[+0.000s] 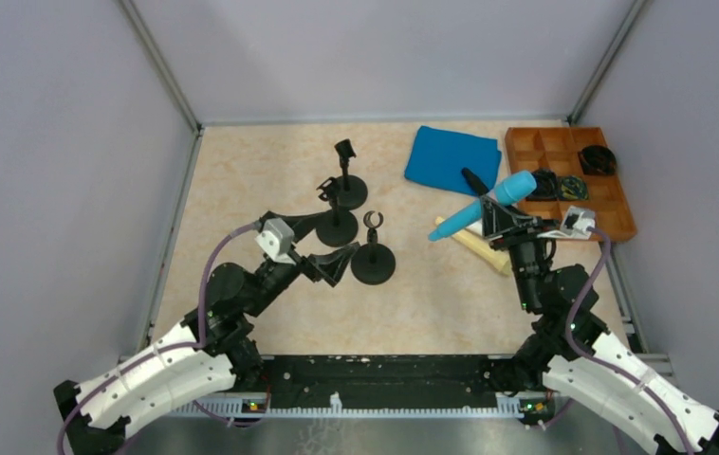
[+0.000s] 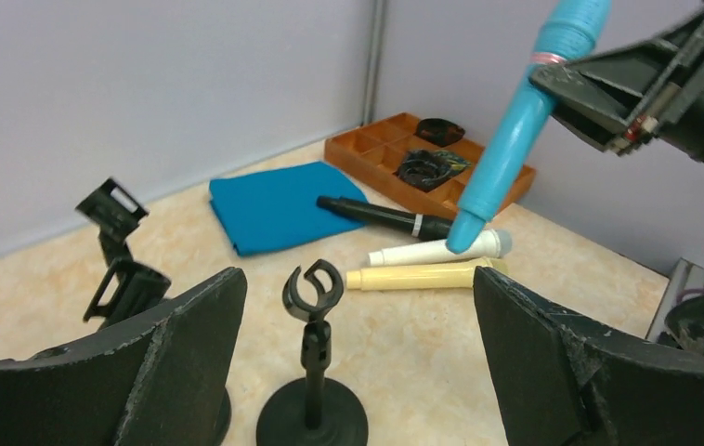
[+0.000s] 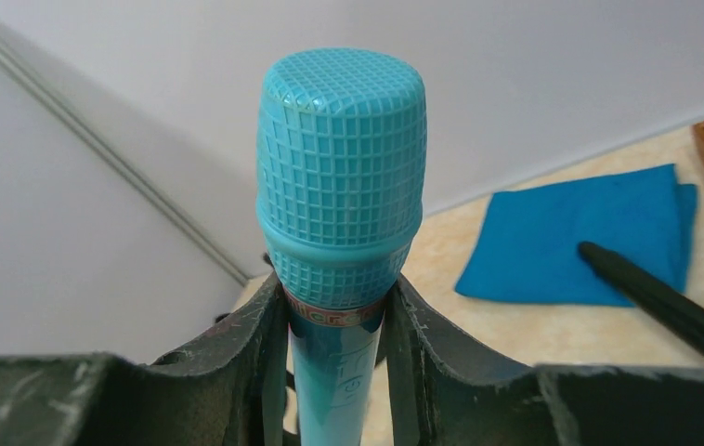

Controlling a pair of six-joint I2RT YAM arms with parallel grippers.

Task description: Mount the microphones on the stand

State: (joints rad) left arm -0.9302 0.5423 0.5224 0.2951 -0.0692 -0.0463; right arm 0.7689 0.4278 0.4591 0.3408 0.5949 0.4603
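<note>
Overhead looks down; close wrist views share cloth (image 2: 269, 204).

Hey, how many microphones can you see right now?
4. The blue microphone is held in the right gripper; the black microphone lies partly on the blue cloth; the white microphone and cream microphone lie side by side beside it.

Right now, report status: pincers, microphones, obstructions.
Left pincer open, beside nearest stand. Right pincer shut on light blue microphone, airborne. All three stands empty. Nothing between microphone and stands.
</note>
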